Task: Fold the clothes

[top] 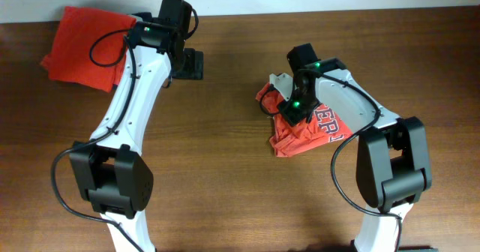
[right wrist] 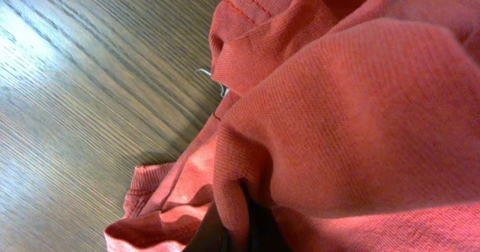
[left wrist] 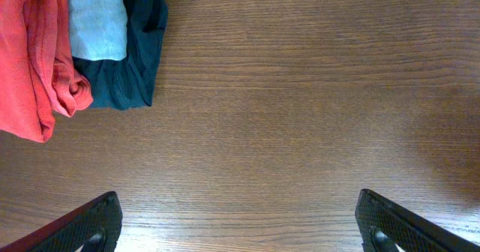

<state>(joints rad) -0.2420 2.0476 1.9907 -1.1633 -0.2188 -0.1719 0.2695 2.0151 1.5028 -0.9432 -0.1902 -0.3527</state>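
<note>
Pinching a fold of the coral-red T-shirt (top: 311, 132) between clamped jaws, the right gripper (top: 288, 108) sits at the end of the heap that faces the middle of the table (top: 225, 177). The shirt lies crumpled under and just inboard of the right arm. Its long axis runs on a slant from the gripper back toward that arm's base, with white lettering showing on the upper face. So the cloth trails behind the tool, and a pull toward the table's middle would likely draw it out flat.

The left gripper (top: 189, 63) is spread wide and holds nothing. It hangs over bare wood well apart from the shirt, near the folded stack (orange garment (top: 79, 46), light blue garment (left wrist: 97, 19), navy garment (left wrist: 139, 64)) at the far left corner. The right arm is plainly the nearer one.

Open room lies between the two arms and toward the near edge; the far edge is well behind the heap, so spreading that way looks roomy too
</note>
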